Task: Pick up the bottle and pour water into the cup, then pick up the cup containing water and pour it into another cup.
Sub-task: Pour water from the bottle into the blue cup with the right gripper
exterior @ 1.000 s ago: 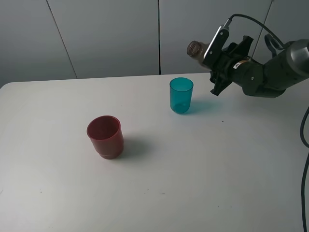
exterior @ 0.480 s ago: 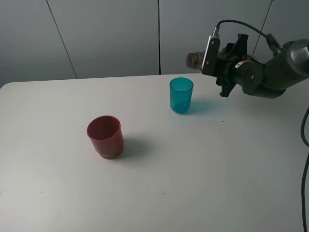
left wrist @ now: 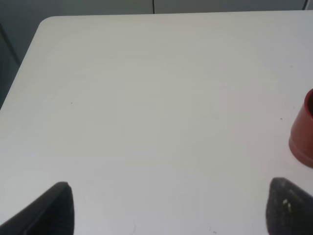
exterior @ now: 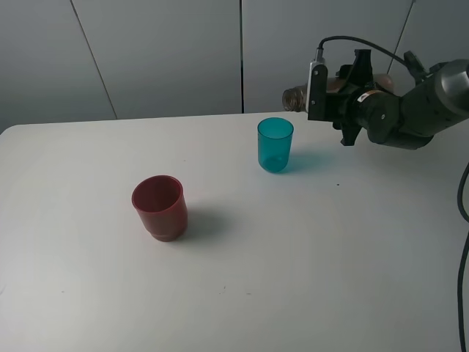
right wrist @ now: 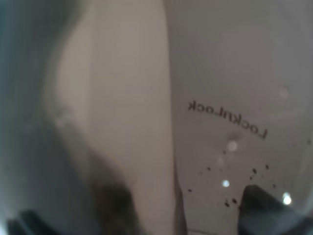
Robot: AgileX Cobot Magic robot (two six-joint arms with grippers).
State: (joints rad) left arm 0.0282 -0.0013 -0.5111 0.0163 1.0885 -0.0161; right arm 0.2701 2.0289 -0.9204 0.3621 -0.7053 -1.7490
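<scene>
My right gripper [exterior: 350, 89] is shut on the smoky grey-brown bottle [exterior: 296, 95] and holds it nearly level in the air at the back right. The bottle's mouth points left, above and just right of the teal cup [exterior: 275, 144]. The teal cup stands upright on the table. The bottle's wall [right wrist: 220, 98] fills the right wrist view. The dark red cup [exterior: 159, 207] stands upright at the centre left, and its edge shows in the left wrist view [left wrist: 303, 132]. My left gripper [left wrist: 171, 215] is open and empty above bare table, left of the red cup.
The white table [exterior: 293, 264] has its back edge just behind the teal cup, with a grey panelled wall beyond. The right arm's cable [exterior: 463, 191] hangs along the right edge of the view.
My right wrist has rotated and tipped the bottle from a slant to nearly level, its mouth still near the teal cup. The cups have not moved.
</scene>
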